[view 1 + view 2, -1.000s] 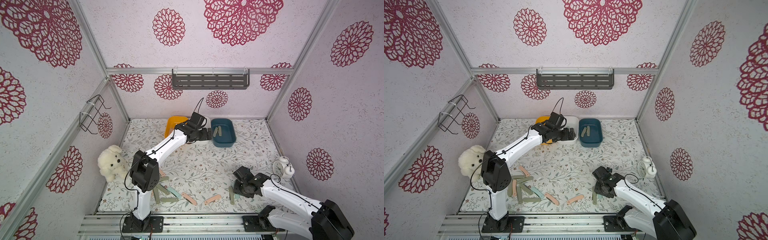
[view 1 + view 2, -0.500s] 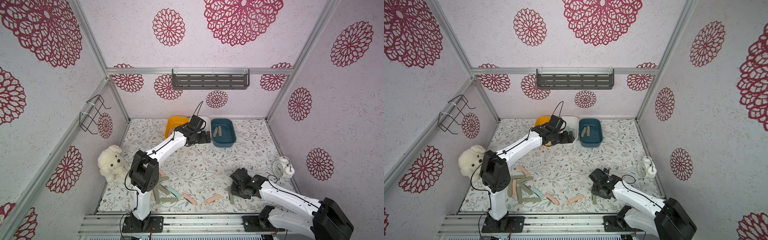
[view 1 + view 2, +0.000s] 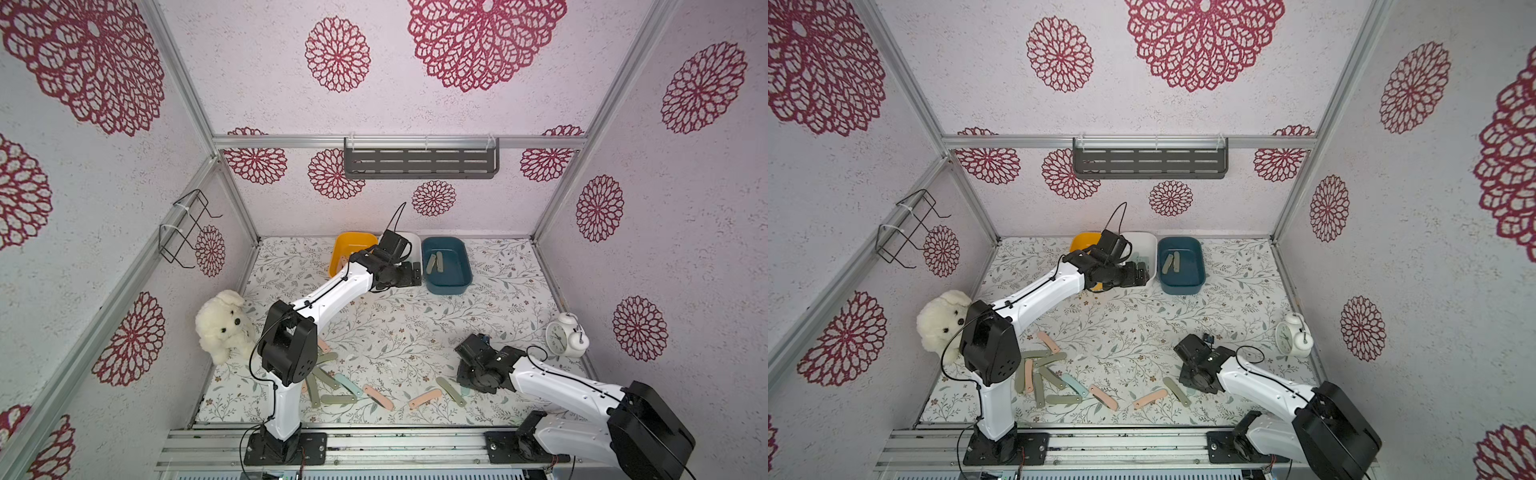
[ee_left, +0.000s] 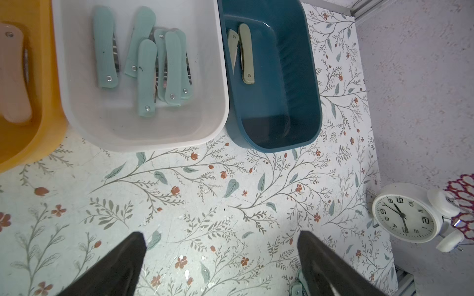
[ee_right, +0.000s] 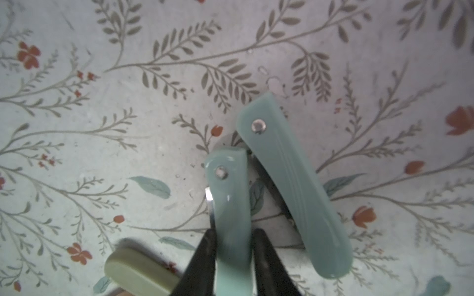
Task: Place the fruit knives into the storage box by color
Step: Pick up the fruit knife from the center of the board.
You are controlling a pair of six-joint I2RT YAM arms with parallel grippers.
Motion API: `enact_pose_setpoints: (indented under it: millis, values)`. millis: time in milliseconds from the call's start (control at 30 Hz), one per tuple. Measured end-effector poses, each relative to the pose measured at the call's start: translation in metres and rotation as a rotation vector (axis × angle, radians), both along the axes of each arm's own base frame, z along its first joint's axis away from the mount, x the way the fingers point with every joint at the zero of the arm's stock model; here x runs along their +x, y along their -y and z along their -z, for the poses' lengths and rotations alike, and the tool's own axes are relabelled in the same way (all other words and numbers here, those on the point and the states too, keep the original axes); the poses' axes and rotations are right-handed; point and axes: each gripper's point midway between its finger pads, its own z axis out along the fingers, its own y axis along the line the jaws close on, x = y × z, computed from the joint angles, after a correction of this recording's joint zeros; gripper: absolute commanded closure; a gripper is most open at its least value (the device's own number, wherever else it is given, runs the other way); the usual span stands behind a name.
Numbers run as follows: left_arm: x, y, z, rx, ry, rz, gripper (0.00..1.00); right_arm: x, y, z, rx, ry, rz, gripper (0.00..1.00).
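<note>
Only the right wrist view shows the grip. The right end effector pinches a mint knife by its long edges, low over the bench, and I cannot tell whether the two are touching. A second mint knife lies just beside it, and an olive knife is cut off at the frame edge. In both top views the right arm covers the grip.

The left wrist view shows the left end effector spread wide and empty, near three boxes. The yellow box holds a pink knife, the white box mint knives, and the blue box two olive knives. In a top view the left arm hides most of the white box.

Loose knives lie scattered along the bench front, some behind that arm. A toy dog and a clock sit at opposite sides.
</note>
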Motion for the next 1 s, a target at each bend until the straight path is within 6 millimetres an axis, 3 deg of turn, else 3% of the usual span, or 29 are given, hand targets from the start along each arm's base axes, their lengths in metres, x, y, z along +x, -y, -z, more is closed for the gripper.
enact_pose_setpoints:
  millis: [100,333,700,867,1000]
  values:
    - [0.0,0.0,0.0,0.002,0.0,-0.001,0.03,0.007,-0.003,0.0,-0.002,0.01,-0.005,0.61]
    - [0.001,-0.005,0.003,0.009,-0.005,-0.009,0.03,0.031,0.0,0.0,-0.014,0.03,0.003,0.7]
    - [0.005,-0.016,0.011,0.019,-0.021,-0.031,0.03,0.049,-0.001,-0.001,-0.002,0.067,-0.009,0.74]
    - [0.002,-0.018,0.017,0.028,-0.035,-0.032,0.03,0.065,-0.01,-0.002,-0.003,0.082,-0.034,0.72]
    - [0.002,-0.022,0.02,0.032,-0.041,-0.037,0.03,0.07,-0.016,-0.003,-0.001,0.086,-0.071,0.62]
